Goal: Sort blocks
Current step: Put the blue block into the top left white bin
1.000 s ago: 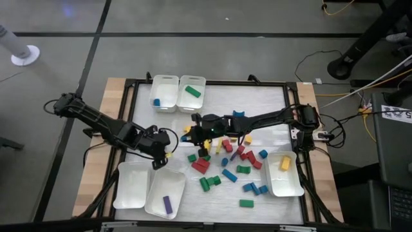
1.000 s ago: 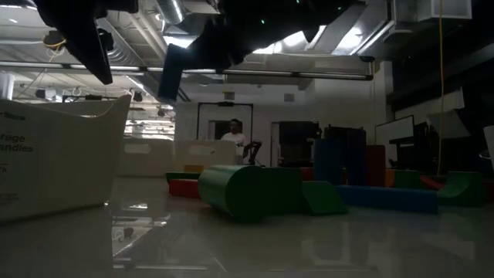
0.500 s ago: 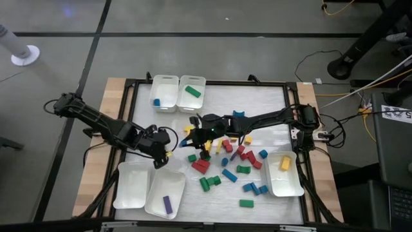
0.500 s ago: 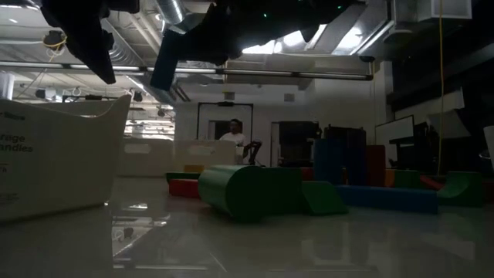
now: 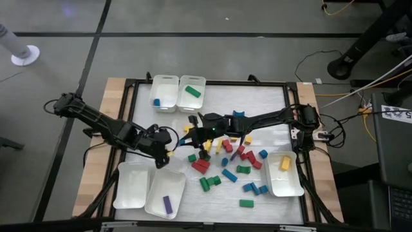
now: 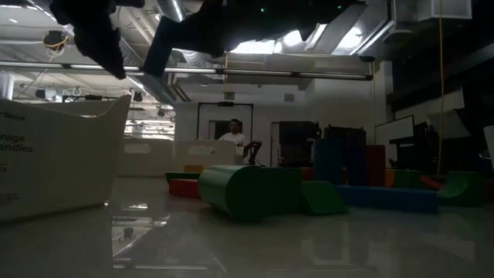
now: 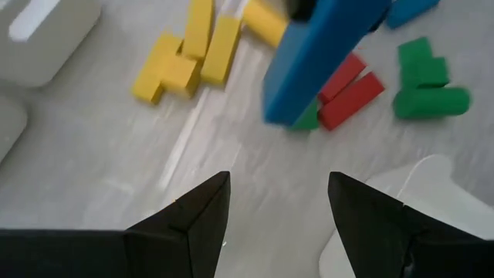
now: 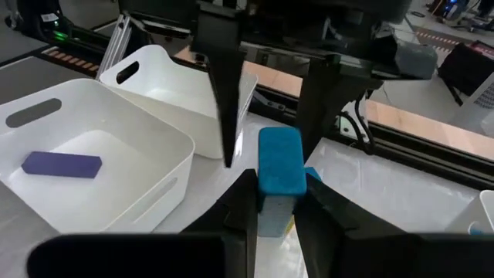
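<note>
Right gripper [image 8: 272, 202] mid-bench, jaws clamped on a blue rectangular block [image 8: 280, 164], lifted above the loose blocks. Left gripper [image 7: 278, 202] nearby, jaws wide, empty. Step: handover or carry. Next: likely reach the white plastic tray [image 5: 159, 95] holding blue at the far edge.

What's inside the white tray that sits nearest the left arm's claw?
One purple rectangular block lies on the floor of the white plastic tray. Nothing else shows inside, and no part of its floor is covered in the high view.
</note>
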{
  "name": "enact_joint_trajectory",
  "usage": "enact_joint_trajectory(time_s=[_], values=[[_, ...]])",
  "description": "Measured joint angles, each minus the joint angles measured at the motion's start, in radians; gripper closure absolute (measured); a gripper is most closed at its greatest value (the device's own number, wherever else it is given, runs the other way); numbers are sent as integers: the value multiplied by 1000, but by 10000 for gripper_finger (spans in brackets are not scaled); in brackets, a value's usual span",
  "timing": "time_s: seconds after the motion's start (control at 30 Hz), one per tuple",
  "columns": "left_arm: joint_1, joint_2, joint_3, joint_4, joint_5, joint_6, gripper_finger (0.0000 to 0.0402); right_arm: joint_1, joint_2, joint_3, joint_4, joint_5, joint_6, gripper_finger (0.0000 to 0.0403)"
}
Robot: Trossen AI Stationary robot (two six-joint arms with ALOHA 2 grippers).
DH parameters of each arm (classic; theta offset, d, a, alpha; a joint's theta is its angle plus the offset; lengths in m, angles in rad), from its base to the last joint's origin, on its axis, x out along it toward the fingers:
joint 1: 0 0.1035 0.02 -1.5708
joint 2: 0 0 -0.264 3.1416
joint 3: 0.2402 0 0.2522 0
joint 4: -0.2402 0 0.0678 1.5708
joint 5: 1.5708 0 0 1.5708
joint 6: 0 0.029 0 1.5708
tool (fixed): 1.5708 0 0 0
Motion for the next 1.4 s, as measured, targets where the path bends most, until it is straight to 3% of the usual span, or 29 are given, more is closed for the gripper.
enact_joint_trajectory(time_s=[0.5,0.87,1.0,1.33,1.4], values=[[15,0,0,80,-117,105,194,0,0,0,53,-26,0,333],[26,0,0,175,-120,190,197,0,0,0,103,-26,0,333],[26,0,0,174,-120,196,229,0,0,0,102,-26,0,333],[25,0,0,172,-124,253,354,-1,0,0,103,-26,9,333],[25,0,0,173,-124,267,357,-1,0,0,103,-25,8,333]])
